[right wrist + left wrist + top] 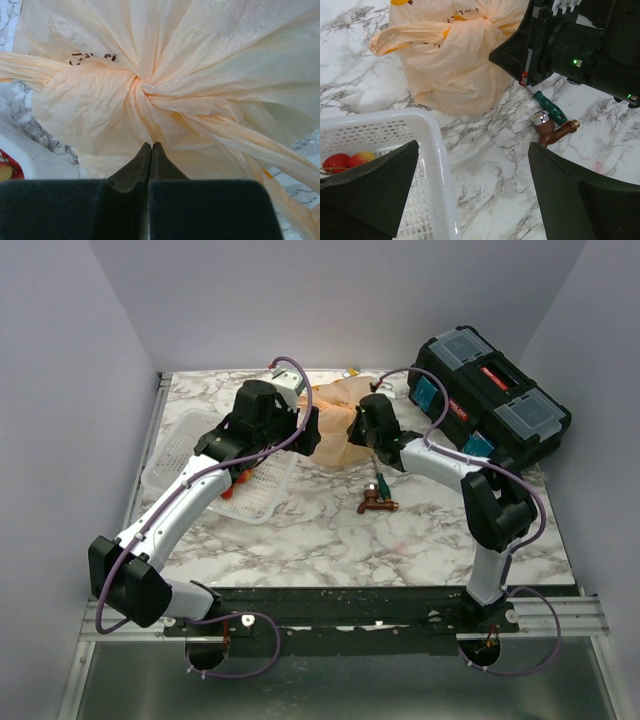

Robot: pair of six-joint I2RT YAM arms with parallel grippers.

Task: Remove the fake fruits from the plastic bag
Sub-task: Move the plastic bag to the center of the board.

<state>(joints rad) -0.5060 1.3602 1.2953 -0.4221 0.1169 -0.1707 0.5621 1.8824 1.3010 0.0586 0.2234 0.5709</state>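
The plastic bag (200, 60) is thin, crinkled, translucent peach film with a soft sheen. The counter (490, 165) has a smooth, faintly glossy marble-patterned surface. The basket (437, 150) is shiny white perforated plastic. The right end effector (151, 146) has matt black fingers (210, 210). The tap (552, 132) is coppery metal, and the screwdriver handle (551, 107) is glossy green plastic.

One bag (455, 65), one basket (432, 130), one toolbox (490, 395)

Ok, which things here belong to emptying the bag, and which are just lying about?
Job: plastic bag, knotted shut; right gripper, shut at the knot; left gripper, open nearby.
Lying about: white basket with berries; brass tap; green-handled screwdriver; black toolbox.
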